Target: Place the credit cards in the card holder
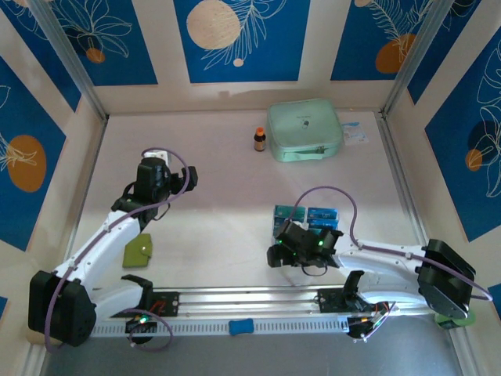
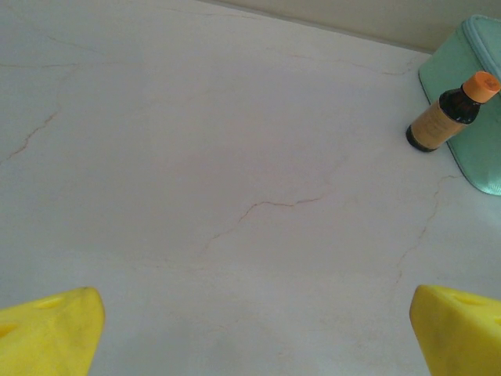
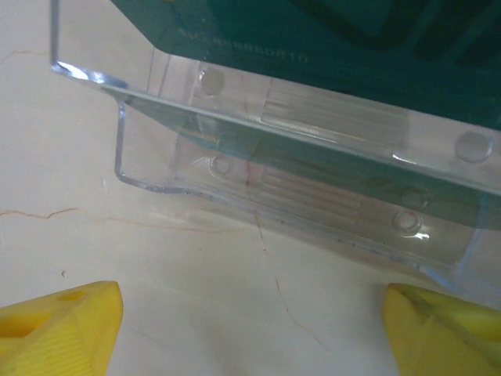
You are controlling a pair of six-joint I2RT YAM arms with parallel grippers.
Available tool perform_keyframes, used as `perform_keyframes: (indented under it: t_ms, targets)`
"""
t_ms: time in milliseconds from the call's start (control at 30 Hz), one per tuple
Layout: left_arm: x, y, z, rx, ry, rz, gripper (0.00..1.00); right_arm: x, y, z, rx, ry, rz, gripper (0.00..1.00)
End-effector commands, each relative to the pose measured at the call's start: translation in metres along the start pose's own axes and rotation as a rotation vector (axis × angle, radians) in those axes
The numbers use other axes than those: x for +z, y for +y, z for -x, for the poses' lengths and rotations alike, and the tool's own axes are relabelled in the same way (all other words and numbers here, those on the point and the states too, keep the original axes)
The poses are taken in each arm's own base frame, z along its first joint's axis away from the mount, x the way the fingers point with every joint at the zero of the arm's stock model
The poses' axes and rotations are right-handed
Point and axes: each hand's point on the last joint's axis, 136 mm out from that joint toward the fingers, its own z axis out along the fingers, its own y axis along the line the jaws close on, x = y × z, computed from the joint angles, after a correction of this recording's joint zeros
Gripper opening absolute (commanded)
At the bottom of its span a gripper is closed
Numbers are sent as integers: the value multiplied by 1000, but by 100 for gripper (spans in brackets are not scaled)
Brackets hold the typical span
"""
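I hold right gripper (image 3: 250, 333), jaws spread and empty, beside clear tray (image 3: 313, 188) of credit cards (image 3: 352, 47), right of tabletop (image 1: 227, 180) centre. My left gripper (image 2: 250, 329) spread too; card holder (image 1: 139, 249) near left edge.

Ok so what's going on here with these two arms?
The right gripper is open, low over the table just in front of the clear tray holding the teal credit cards; nothing is gripped yet. The left gripper is open too, over bare table, with a small bottle and mint case beyond. The olive card holder lies folded, untouched.
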Motion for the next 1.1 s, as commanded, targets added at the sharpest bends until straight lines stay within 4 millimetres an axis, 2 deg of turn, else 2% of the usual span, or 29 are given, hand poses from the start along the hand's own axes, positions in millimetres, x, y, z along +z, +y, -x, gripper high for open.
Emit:
perform_keyframes:
  t_ms: [0,333,800,1067]
  targets:
    - [-1,-12,8,-10,-15,-39,100,4,-5,9,21,-48,-32,87]
    - [1,-12,5,-8,-8,-38,100,8,-7,34,62,-112,-57,87]
    - [2,-12,3,-6,-1,-39,100,10,-4,85,113,-178,-17,87]
    - [1,-12,1,-7,4,-41,100,6,-2,97,118,-187,8,87]
